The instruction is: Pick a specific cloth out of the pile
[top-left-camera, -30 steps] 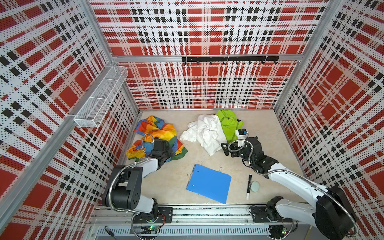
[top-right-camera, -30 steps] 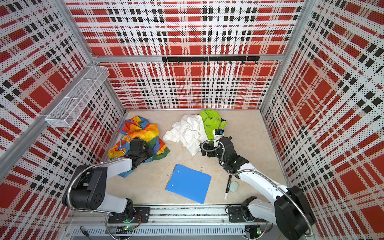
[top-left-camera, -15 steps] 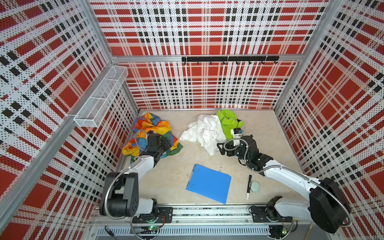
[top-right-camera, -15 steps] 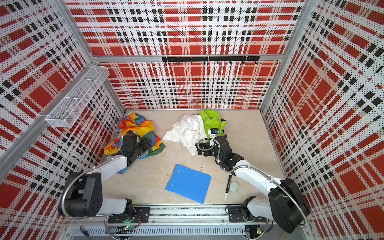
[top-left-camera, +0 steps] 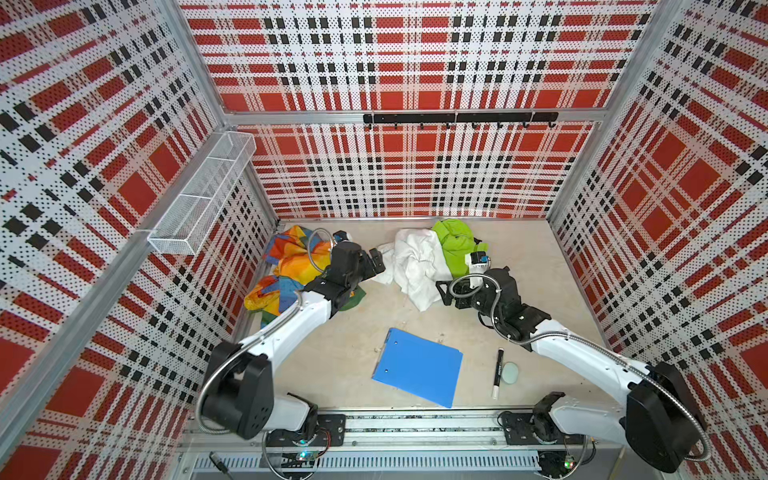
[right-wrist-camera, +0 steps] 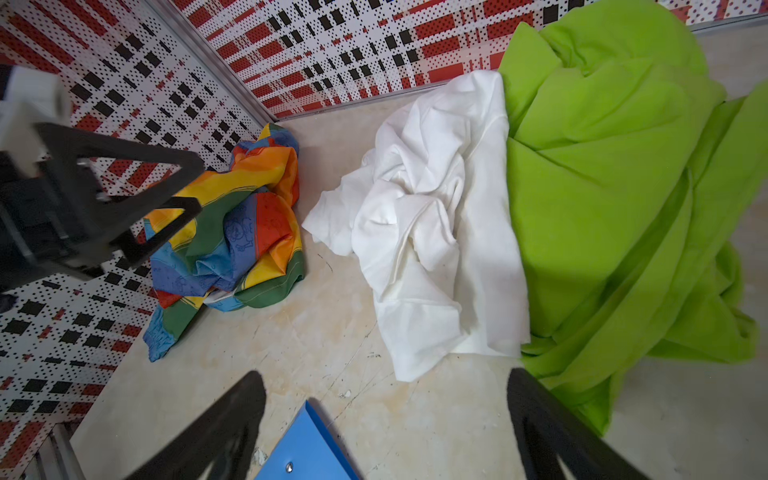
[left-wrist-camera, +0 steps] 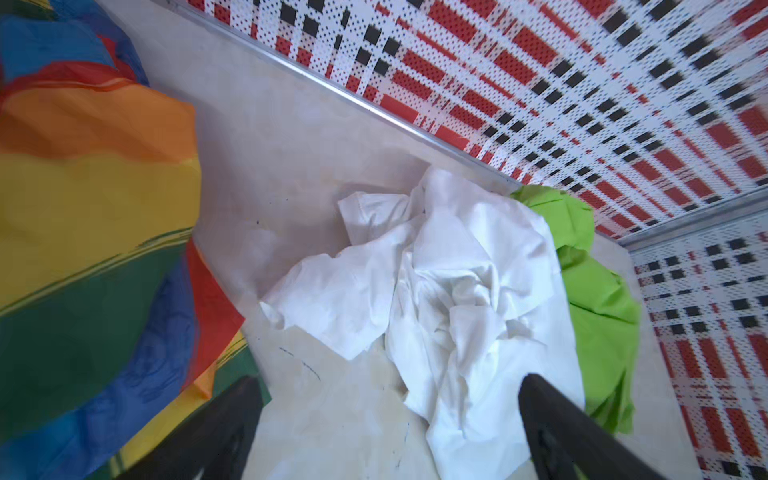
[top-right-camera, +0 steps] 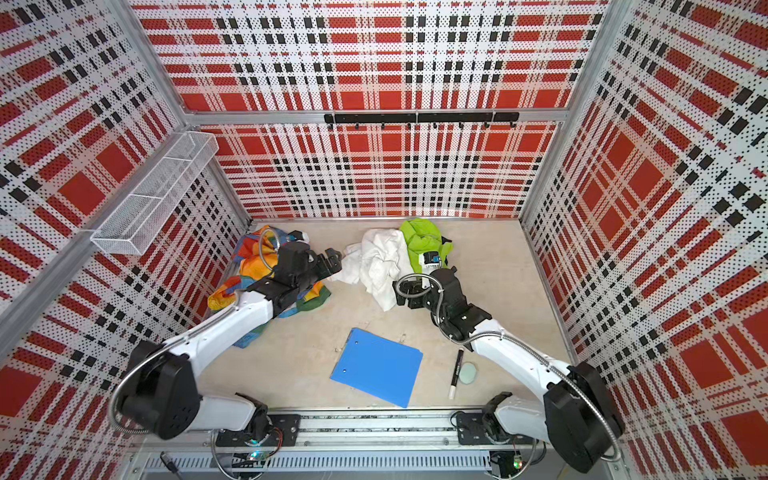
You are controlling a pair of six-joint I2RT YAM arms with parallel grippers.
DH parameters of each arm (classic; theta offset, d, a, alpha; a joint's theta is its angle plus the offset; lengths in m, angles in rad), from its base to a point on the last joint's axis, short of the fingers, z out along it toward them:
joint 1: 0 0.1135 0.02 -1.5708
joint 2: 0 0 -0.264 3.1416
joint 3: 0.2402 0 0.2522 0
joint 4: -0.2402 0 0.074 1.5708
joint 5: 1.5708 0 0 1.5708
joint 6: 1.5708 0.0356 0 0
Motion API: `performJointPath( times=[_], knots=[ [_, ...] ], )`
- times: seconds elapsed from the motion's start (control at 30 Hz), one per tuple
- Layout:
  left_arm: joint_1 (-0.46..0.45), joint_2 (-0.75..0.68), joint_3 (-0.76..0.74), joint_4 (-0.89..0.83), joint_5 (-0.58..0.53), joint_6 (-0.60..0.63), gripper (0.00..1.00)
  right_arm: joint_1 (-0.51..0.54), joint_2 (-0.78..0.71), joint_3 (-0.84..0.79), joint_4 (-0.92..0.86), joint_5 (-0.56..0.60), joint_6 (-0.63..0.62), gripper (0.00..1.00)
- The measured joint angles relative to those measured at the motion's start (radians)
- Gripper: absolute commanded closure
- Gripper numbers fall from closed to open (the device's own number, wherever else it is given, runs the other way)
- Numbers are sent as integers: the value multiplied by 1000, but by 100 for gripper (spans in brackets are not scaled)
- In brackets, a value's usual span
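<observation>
Jaws: both wide, holding nothing. Cloth (top-left-camera: 291,259): crumpled, thin, rainbow-striped, left of white cloth (top-left-camera: 415,266), apart; lime cloth (top-left-camera: 455,245) touching its right.

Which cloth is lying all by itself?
The rainbow-striped cloth: it lies apart, while the white cloth and the lime-green cloth touch each other.

striped cloth (top-left-camera: 291,259): you see rainbow stripes
white cloth (top-left-camera: 415,266): plain
green cloth (top-left-camera: 453,245): lime
clipboard (top-left-camera: 419,368): blue
walls (top-left-camera: 415,174): red checks
</observation>
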Motion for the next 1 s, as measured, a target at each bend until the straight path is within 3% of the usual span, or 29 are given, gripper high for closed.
performJointPath(
  times=[0.33,0.4,0.7,1.0],
  knots=[
    [-3,475,267,-19,28,-51,0,0,-62,11,-77,61,-11,2],
    [-3,526,296,-10,64,-63,7,0,-78,11,-92,76,-18,2],
    [-45,621,371,130,260,-86,21,0,-108,11,-113,105,-23,2],
    [-65,671,385,242,375,-134,18,0,-108,-1,-113,109,-23,2]
  ],
)
